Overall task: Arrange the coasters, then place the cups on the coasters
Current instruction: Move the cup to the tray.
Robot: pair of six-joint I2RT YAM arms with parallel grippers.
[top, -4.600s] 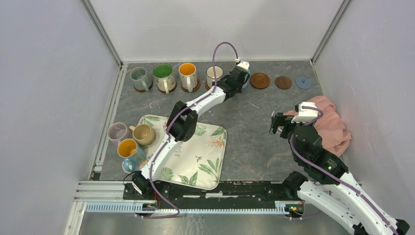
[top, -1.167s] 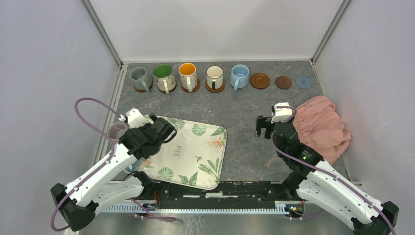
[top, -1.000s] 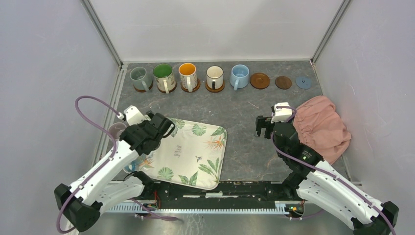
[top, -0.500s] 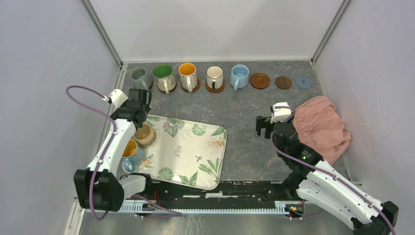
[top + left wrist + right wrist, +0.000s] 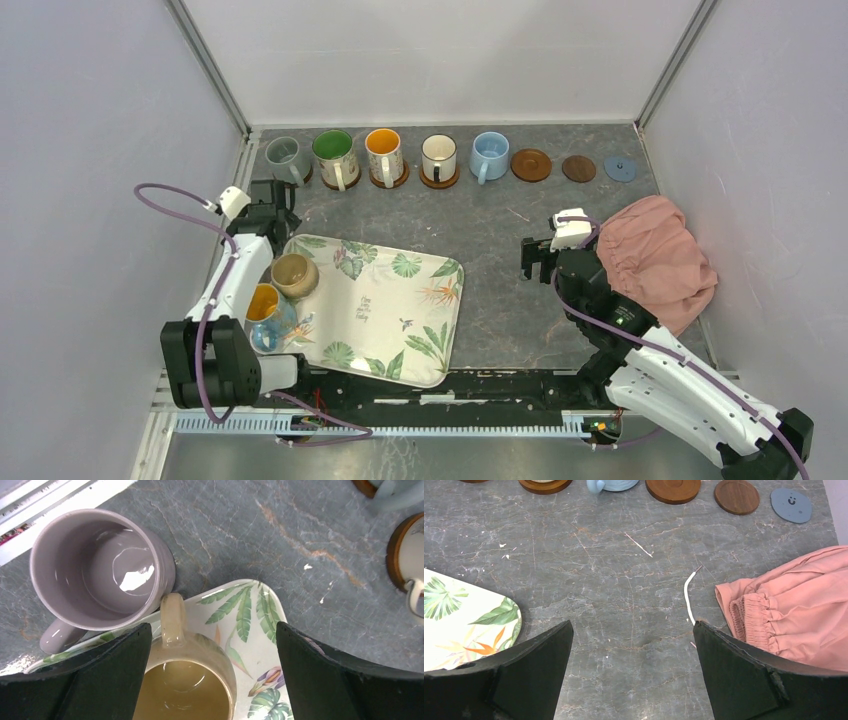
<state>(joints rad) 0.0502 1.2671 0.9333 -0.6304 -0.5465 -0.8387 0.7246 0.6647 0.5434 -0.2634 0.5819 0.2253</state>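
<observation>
Five cups stand along the back, the first four on coasters: grey-green, floral, orange-inside, cream and light blue. To their right lie three bare coasters: brown, dark brown and grey-blue. A tan cup sits on the leaf-print tray, its handle touching a pale pink cup on the table. My left gripper hangs open above these two, holding nothing. A blue cup with orange inside is at the tray's left edge. My right gripper is open over bare table.
A pink cloth is bunched at the right, just beside my right gripper. A metal rail runs along the table's left edge, close to my left arm. A small white strip lies on the stone surface.
My left arm has swung from the back row of cups forward and to the left, and now hovers over the pink and tan cups. The right arm has barely moved.
</observation>
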